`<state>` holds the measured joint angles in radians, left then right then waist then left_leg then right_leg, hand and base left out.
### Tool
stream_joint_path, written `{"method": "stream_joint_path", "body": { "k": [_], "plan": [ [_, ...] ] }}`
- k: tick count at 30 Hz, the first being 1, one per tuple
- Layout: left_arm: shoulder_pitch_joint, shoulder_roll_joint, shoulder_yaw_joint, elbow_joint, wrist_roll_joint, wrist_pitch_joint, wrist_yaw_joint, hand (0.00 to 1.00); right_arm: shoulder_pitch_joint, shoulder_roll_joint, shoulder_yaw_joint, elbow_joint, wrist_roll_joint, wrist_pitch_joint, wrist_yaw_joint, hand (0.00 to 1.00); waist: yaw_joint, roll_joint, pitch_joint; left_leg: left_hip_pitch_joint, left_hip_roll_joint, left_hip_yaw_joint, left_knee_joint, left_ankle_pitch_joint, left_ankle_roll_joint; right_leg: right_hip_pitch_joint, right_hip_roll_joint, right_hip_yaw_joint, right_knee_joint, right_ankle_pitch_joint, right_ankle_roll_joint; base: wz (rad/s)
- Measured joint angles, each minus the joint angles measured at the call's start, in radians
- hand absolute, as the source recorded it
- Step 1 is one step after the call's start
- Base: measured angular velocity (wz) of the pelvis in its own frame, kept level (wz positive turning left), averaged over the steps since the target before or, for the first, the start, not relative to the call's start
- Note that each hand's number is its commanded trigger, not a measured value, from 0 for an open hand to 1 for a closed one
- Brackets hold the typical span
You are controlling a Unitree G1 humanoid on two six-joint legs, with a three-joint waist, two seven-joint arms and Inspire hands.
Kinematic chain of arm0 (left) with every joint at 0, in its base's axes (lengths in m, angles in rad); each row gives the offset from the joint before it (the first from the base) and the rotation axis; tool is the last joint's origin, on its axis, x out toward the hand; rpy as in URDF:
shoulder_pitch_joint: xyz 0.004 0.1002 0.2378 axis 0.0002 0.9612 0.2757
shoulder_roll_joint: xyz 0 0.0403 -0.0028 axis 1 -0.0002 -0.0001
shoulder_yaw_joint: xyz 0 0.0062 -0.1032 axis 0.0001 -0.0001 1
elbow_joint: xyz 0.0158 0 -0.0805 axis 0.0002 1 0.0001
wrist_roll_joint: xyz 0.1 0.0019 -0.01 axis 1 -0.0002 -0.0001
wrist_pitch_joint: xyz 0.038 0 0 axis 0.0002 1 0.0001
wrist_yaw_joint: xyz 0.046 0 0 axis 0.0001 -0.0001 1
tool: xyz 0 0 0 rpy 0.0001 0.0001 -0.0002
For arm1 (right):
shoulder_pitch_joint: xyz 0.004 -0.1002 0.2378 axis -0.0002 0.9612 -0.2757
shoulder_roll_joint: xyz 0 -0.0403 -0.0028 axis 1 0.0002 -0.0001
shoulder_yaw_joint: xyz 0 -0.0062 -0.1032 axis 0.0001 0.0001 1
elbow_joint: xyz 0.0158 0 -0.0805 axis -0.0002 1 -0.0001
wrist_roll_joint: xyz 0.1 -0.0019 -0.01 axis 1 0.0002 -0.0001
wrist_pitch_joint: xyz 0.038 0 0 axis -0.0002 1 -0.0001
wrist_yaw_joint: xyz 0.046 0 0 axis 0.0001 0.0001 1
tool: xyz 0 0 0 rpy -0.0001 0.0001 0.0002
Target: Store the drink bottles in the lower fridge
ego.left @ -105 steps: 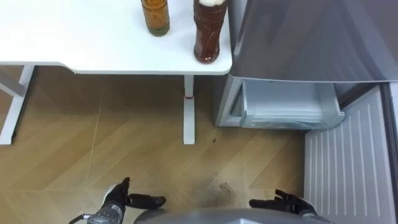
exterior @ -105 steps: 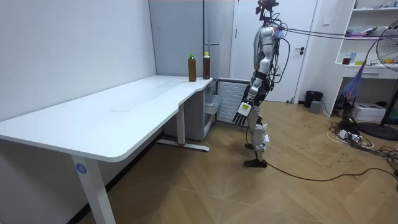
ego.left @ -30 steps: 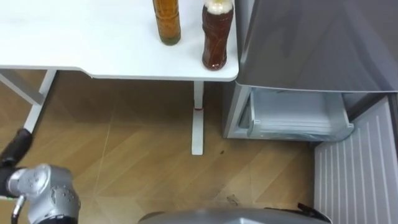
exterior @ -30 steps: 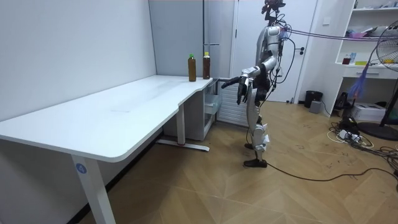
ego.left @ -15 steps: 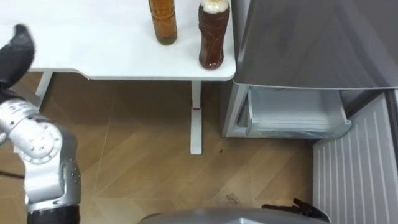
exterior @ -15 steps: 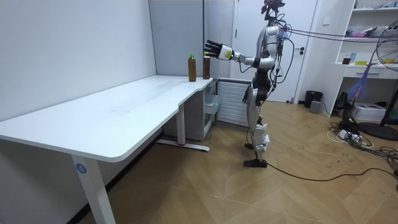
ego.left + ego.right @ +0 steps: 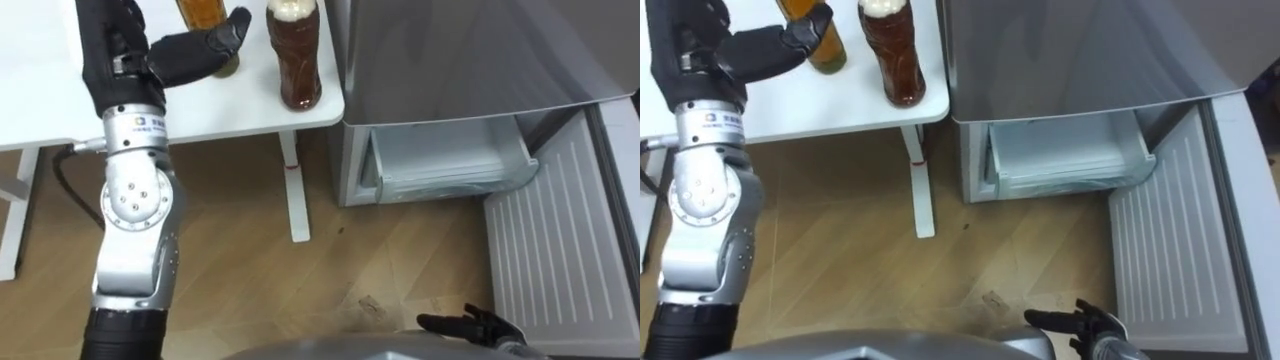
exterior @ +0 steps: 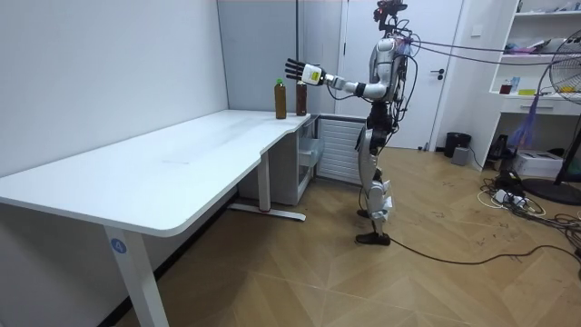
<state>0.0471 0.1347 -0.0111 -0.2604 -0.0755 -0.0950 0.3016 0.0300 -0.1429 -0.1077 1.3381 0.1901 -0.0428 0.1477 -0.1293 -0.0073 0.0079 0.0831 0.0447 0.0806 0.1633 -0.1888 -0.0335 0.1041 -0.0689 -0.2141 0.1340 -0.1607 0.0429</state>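
Note:
Two drinks stand near the white table's (image 7: pixel 230 100) corner beside the fridge: an amber bottle (image 7: pixel 203 12) and a dark brown bottle (image 7: pixel 294 60) with a pale cap. My left hand (image 7: pixel 118 45) is raised over the table just left of the amber bottle, open, its thumb reaching across the front of that bottle without gripping it. In the room view the left hand (image 8: pixel 294 70) hovers with spread fingers above the bottles (image 8: pixel 280 100). My right hand (image 7: pixel 468 325) hangs low at the picture's bottom edge, open and holding nothing.
The grey fridge (image 7: pixel 460 50) stands right of the table. Its lower compartment is open, showing a pale drawer (image 7: pixel 440 160), and the lower door (image 7: pixel 560 240) is swung out over the wooden floor. A table leg (image 7: pixel 292 190) stands left of the drawer.
My left arm has swung up and forward from low at my side to well above the table top, ending beside the amber bottle. The view has shifted to the right. The bottles stand as before.

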Motion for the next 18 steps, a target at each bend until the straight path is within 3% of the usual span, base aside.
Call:
{"method": "stream_joint_path", "body": {
  "k": [6,13,18],
  "plan": [
    [-0.005,0.003,0.013,-0.035,0.048,0.004,-0.003,0.0,0.001,-0.002,-0.002,0.0,0.0,0.001,0.007,0.0,-0.001,0.003,0.0015,-0.002,0.0,0.0,0.0,0.0,0.0,-0.002,0.0,0.002,0.001,0.0,0.0,0.0],
    [-0.005,0.0,0.078,-0.095,0.089,0.011,-0.035,0.0,0.004,-0.001,-0.011,0.001,0.001,0.001,0.008,0.0,0.004,0.005,-0.0007,0.001,0.0,-0.001,0.003,0.0,0.0,-0.003,0.001,0.012,0.004,0.0,0.001,0.0],
    [-0.005,-0.003,0.086,-0.133,0.101,0.022,-0.056,0.0,0.008,-0.003,-0.013,0.002,0.002,0.001,0.007,0.0,0.013,0.008,-0.0036,0.0,0.0,-0.001,0.004,0.0,0.0,-0.004,0.001,0.012,0.002,0.0,0.001,0.0]
  ]
}}
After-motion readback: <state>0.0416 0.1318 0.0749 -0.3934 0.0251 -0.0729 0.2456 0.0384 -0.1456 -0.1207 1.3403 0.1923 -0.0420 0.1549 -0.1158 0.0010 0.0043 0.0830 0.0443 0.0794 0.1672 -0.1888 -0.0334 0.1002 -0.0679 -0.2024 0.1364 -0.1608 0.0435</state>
